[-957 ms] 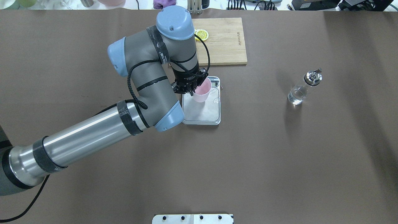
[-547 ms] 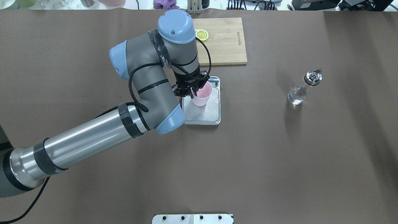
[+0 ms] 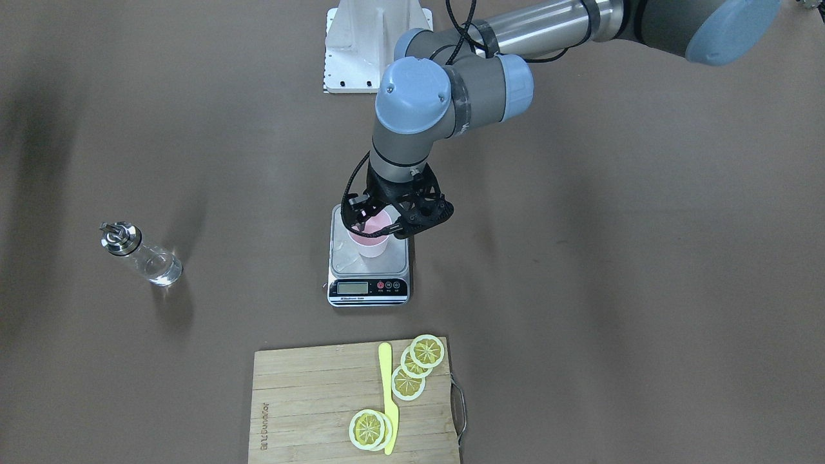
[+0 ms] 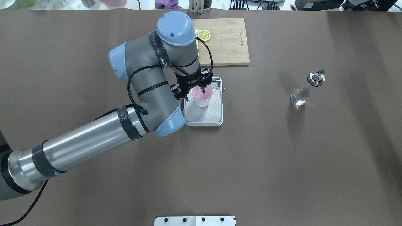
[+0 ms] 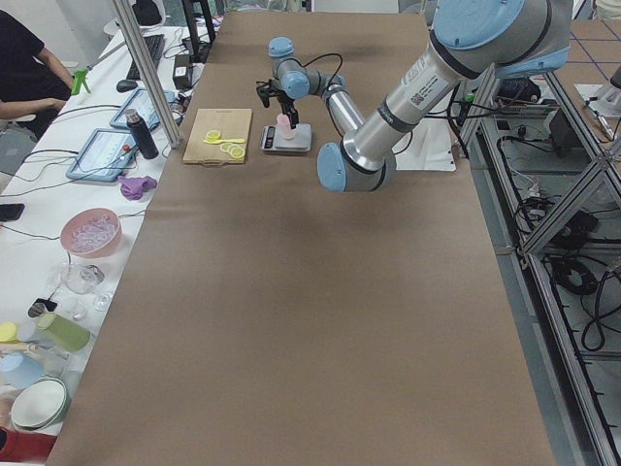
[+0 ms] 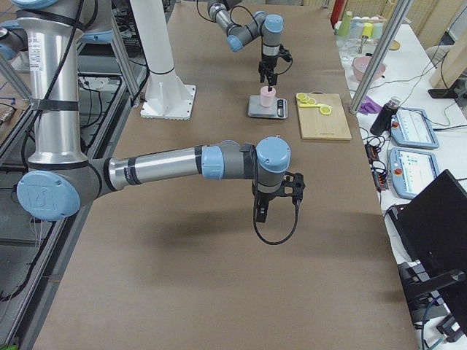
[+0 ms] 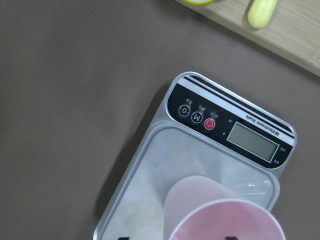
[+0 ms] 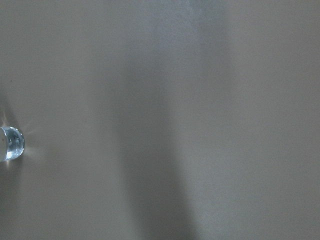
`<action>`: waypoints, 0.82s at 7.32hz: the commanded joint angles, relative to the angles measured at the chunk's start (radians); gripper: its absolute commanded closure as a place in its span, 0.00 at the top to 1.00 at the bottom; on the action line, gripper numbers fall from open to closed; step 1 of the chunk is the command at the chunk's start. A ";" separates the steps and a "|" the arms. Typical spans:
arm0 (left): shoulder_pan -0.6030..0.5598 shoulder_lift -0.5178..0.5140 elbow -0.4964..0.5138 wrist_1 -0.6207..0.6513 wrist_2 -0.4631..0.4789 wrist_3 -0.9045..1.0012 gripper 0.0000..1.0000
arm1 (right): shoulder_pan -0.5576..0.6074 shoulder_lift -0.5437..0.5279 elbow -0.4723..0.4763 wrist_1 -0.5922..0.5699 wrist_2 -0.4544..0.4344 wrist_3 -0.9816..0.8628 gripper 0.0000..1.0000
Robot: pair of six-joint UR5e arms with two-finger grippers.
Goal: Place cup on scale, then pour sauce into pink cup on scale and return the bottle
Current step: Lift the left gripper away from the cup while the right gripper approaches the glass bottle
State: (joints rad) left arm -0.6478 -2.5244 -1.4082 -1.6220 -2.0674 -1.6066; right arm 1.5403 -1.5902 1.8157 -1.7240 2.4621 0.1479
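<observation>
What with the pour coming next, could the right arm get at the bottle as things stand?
Likely yes: the bottle stands alone on the robot's right side, and the left arm is off at the scale.

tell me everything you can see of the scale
The scale is small, rectangular and digital: a silvery steel platform and a black front strip with a grey LCD, no digits legible, and three round buttons, one red. It lies flat on the brown table, display end toward the cutting board. The pink cup stands upright on its platform, the open left gripper at the cup's rim.
</observation>
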 commanded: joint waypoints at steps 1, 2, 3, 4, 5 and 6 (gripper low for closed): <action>-0.030 0.082 -0.136 0.024 0.001 0.001 0.97 | 0.000 -0.005 0.100 0.003 -0.003 0.002 1.00; -0.036 0.140 -0.209 0.025 0.001 0.001 0.97 | -0.008 -0.005 0.182 0.004 -0.003 -0.001 1.00; -0.048 0.166 -0.241 0.025 0.001 0.002 0.97 | -0.046 -0.005 0.264 0.027 -0.005 -0.001 1.00; -0.053 0.170 -0.253 0.033 0.001 0.002 0.98 | -0.072 -0.008 0.311 0.096 -0.003 -0.001 1.00; -0.055 0.170 -0.255 0.037 0.003 0.002 0.98 | -0.127 -0.017 0.354 0.175 -0.005 0.022 1.00; -0.065 0.179 -0.265 0.039 0.003 0.002 0.98 | -0.191 -0.016 0.369 0.243 -0.011 0.106 1.00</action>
State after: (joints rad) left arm -0.7034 -2.3550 -1.6608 -1.5867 -2.0653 -1.6046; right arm 1.4207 -1.6039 2.1490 -1.5677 2.4564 0.1828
